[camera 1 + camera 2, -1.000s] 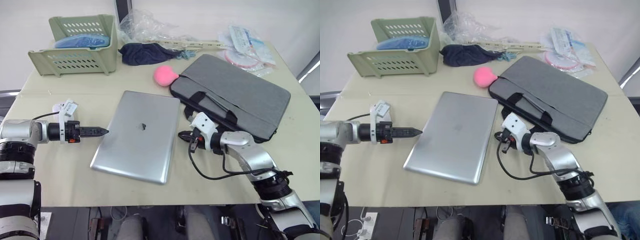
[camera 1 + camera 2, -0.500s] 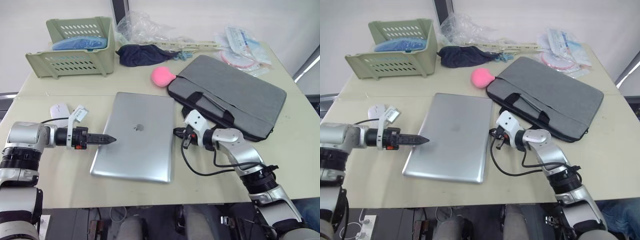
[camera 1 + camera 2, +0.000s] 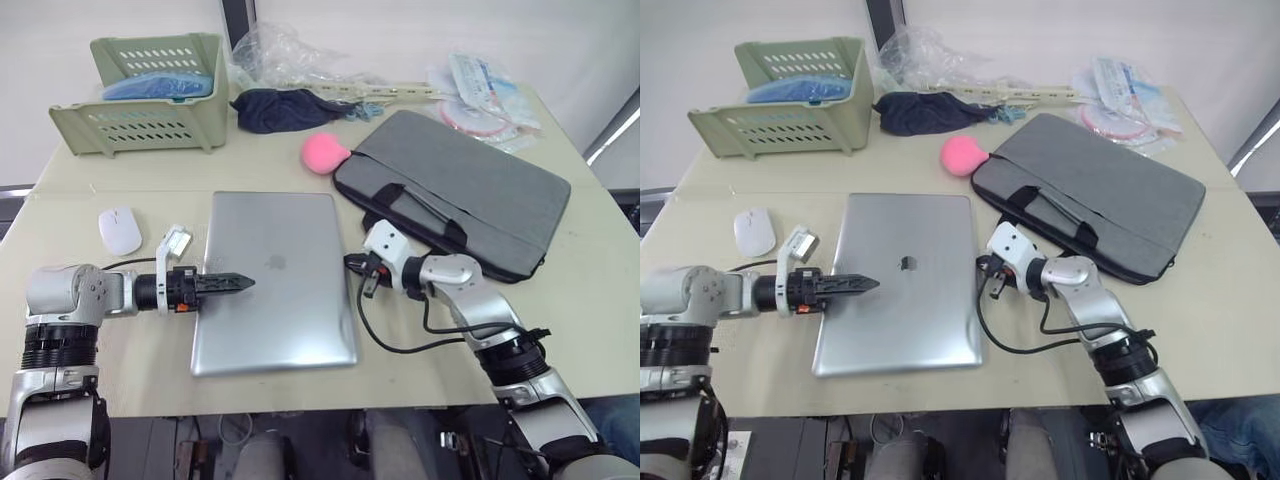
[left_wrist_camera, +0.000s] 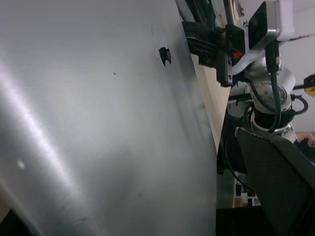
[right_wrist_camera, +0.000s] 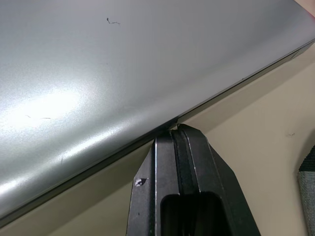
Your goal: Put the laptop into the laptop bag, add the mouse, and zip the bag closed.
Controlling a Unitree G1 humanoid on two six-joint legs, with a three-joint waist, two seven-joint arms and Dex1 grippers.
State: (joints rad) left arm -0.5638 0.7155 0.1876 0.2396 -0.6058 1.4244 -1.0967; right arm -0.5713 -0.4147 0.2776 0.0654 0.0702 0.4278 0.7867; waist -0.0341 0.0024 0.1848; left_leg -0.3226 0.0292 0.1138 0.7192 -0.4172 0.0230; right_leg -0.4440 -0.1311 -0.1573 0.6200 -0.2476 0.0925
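Observation:
The silver laptop (image 3: 272, 285) lies closed and flat on the table, squared to the front edge. My left gripper (image 3: 248, 284) is open, its tip lying over the lid just left of the dark logo (image 4: 165, 55). My right gripper (image 3: 350, 263) is shut, and its tip (image 5: 173, 130) touches the laptop's right edge. The grey laptop bag (image 3: 460, 190) lies flat to the right of the laptop, black handles toward it. The white mouse (image 3: 120, 231) sits on the table left of the laptop, behind my left arm.
A pink plush (image 3: 325, 152) lies between the laptop's far edge and the bag. A green basket (image 3: 150, 90), a navy cloth bundle (image 3: 285, 108) and plastic packets (image 3: 480, 95) line the back of the table.
The laptop has turned from a slant to square with the table edge. My left gripper moved right onto the lid. My right gripper stayed against the laptop's right edge.

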